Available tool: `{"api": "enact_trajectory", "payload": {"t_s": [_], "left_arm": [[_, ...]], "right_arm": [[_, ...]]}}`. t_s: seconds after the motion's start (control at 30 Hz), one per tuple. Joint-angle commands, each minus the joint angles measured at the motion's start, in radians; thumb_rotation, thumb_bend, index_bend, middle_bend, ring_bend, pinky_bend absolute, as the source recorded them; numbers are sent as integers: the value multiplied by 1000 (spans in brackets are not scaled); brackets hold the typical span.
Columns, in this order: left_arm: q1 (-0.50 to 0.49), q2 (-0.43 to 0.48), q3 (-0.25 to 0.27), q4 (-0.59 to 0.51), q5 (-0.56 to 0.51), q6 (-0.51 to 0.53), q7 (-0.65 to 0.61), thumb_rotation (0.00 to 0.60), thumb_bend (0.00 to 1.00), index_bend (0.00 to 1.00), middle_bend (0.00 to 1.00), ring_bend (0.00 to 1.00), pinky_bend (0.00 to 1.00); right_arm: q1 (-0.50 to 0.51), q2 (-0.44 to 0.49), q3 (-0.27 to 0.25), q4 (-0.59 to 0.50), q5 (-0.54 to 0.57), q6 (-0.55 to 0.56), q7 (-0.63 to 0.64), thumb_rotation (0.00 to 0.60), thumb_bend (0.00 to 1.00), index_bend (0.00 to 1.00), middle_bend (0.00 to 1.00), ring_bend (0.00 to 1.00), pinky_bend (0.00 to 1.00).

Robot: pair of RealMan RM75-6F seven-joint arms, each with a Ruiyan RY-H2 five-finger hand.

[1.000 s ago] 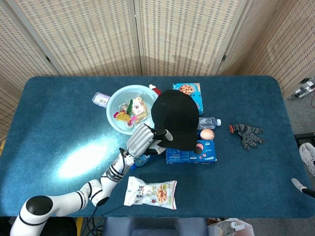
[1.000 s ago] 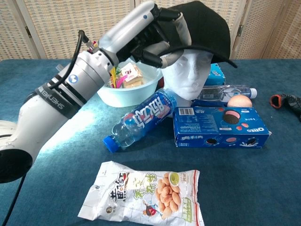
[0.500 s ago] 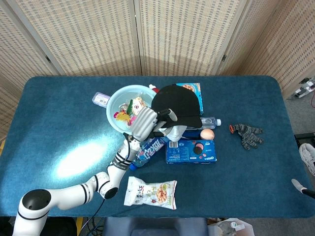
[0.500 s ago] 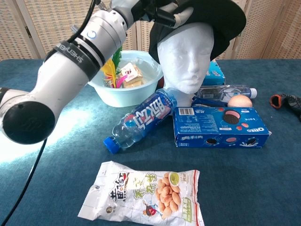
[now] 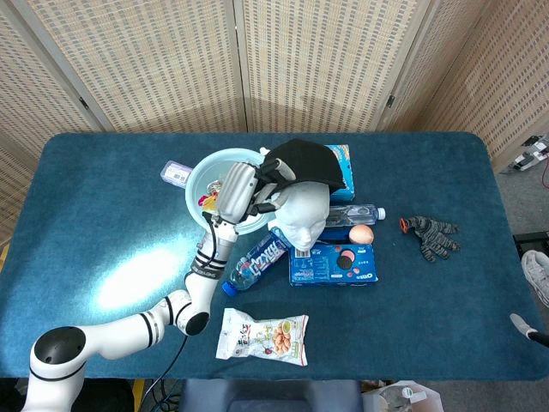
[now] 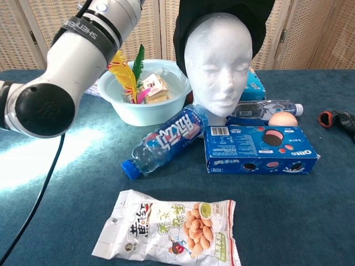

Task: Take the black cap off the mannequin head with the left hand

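The cap [image 5: 304,163] is mostly peeled off now. It sits bunched behind the top of the head [image 5: 300,215], just above center in the head view, tipped back so the face is fully bare. In the chest view the cap [image 6: 222,14] only drapes over the crown and back of the head [image 6: 219,61] at the top of the frame.

The left hand [image 5: 244,184] is just left of the head and touching the cap's left edge, so the cap lies up and to the right of it. Its fingers [image 5: 273,172] look curled onto the fabric near the rim, so I'd say it's holding the cap, though the exact pinch is hard to make out. The chest view only shows the forearm.

Right hand just shows at the far right edge of the head view, well away from the cap, so left is the only one close.

I'd guess it needs to lift up and back to clear the crown.
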Motion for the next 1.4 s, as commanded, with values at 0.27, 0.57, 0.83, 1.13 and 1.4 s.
{"api": "enact_trajectory", "payload": {"t_s": [0.27,0.57,0.83,1.13,1.4], "left_arm": [[-22,8,-72,115,-77,1,-34,600,572,561,1000,1000,1000],[13,58,-57,179,-74,28,-86,600,572,560,1000,1000,1000],[73,139,-36,176,-59,62,-139,600,572,561,1000,1000,1000],[211,266,47,101,1,141,-191,600,572,565,1000,1000,1000],[327,353,135,42,51,191,-201,600,572,574,1000,1000,1000]], "right_arm": [[-2,1,-1,-1,-3,3,1,600,12,96,191,117,168],[-4,0,-2,5,-5,5,9,600,12,96,191,117,168],[-1,-3,-2,8,-9,1,11,600,12,96,191,117,168],[7,-7,-2,13,-17,-6,12,600,12,96,191,120,168],[17,-3,-2,5,-30,-11,5,600,12,96,191,120,168]]}}
